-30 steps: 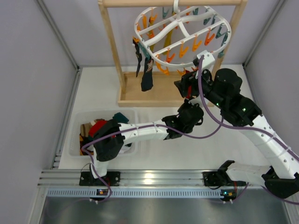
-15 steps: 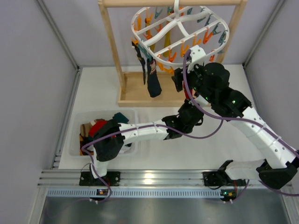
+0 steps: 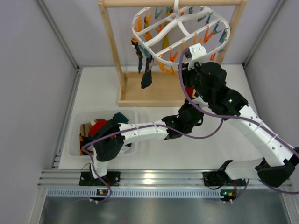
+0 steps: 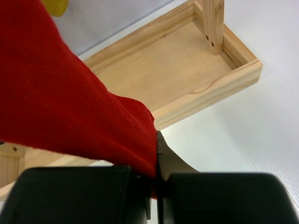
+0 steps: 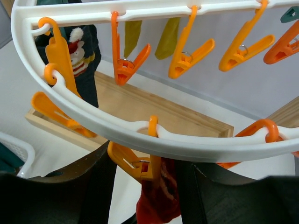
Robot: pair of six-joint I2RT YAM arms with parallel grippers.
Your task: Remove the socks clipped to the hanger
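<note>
Your right gripper (image 5: 147, 186) has come up over the last second to the near rim of the hanger (image 5: 93, 119), and its fingers have been narrowing around 1 orange peg (image 5: 135, 165). That peg bites the top of the red sock (image 4: 60, 88). In the right wrist view the fingers stand about half apart, 1 on each side of the peg. You cannot tell from here whether they are pressing it yet. The peg's jaws look shut on the sock, so read the sock as not yet free. Your left gripper (image 4: 156, 186) has not moved in that time. It is closed tight on the lower end of the red sock, low in front of the wooden stand (image 3: 110, 42), ready to take the sock once the peg lets go. The hanger has swung a little toward the left as the right arm came in, and the dark socks (image 3: 145, 77) on its left side have swayed with it, so expect the frame to give when you squeeze. The dark socks and 2 mustard socks (image 5: 166, 37) at the far side are clipped on too. Other socks already lie in the clear bin (image 3: 72, 135) by the left arm's base. The task looks partway done, with this red sock as the step in hand.
</note>
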